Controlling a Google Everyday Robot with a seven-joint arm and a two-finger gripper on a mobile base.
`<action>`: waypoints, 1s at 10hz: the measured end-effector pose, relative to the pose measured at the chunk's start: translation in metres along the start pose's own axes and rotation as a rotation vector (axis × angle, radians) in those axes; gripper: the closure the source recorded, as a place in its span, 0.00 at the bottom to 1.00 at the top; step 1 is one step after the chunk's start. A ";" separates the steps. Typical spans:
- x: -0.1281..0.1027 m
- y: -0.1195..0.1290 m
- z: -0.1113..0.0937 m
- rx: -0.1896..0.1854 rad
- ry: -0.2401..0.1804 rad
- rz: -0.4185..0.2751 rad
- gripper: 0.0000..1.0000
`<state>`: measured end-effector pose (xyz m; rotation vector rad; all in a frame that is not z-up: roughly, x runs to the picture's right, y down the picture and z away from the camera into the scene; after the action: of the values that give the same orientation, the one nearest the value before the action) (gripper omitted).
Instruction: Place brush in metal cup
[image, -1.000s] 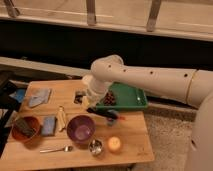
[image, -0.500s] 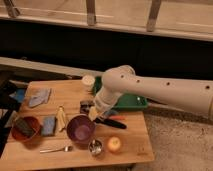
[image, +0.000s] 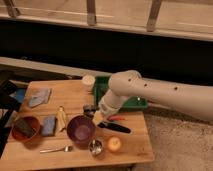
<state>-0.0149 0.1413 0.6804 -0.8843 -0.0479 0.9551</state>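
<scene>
gripper (image: 93, 111): mostly hidden behind arm's white wrist | green tray (image: 131, 104): middle covered by arm | arm (image: 165, 92): cut off at right edge

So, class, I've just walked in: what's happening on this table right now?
A white robot arm reaches over the wooden table. Its gripper hangs well above the black brush, which lies flat on the wood. The metal cup stands by the front edge with nothing in it yet.
</scene>
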 end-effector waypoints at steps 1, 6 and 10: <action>0.000 -0.001 0.000 0.003 0.001 0.000 1.00; 0.020 -0.003 0.019 -0.054 0.002 -0.082 1.00; 0.042 -0.002 0.021 -0.101 0.023 -0.126 1.00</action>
<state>0.0035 0.1846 0.6815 -0.9742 -0.1318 0.8304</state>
